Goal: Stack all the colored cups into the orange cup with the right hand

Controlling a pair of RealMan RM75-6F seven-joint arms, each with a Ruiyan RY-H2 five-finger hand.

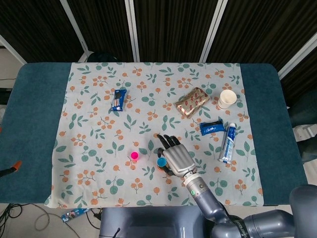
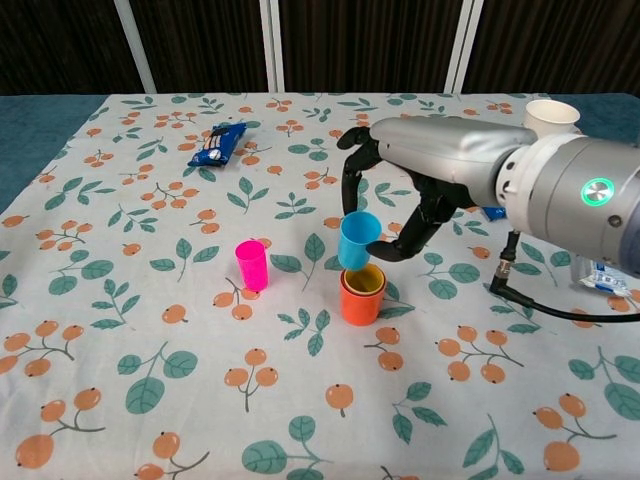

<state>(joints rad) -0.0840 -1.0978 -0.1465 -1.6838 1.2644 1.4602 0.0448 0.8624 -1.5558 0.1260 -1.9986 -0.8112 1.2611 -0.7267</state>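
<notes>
Three cups: the blue cup (image 2: 358, 240), the orange cup (image 2: 362, 296) and the pink cup (image 2: 252, 265) sit in the near-centre of the floral tablecloth (image 2: 120, 330).
Right hand: the right hand (image 2: 400, 200) pinches the blue cup between thumb and fingers (image 2: 352, 165), the rest of the fingers stretched out past it; the cup hangs tilted just above the orange cup's mouth.
Orange cup: upright, with a yellow cup (image 2: 365, 279) nested inside it (only the yellow rim shows).
Pink cup: upright and alone, left of the orange cup in the chest view, near but apart from it.
Left hand: the head view shows part of it at the left edge.
Edges: from the head view the cups lie toward the robot's side of the cloth, with teal table (image 1: 29, 119) showing past the cloth on both sides.
Open room: bare cloth surrounds the stack on the left and in front; the pink cup has open cloth on every side.
Other things: a blue snack packet (image 1: 118, 99) far left-back, a gold-and-red patterned packet (image 1: 191, 101) behind centre, a white paper cup (image 1: 227, 98) at back right, a second blue wrapper (image 1: 212, 127) and a toothpaste tube (image 1: 228, 144) on the right.
In the way: the right forearm (image 2: 560, 195) crosses above the right-hand items; none of them touches the cups.
</notes>
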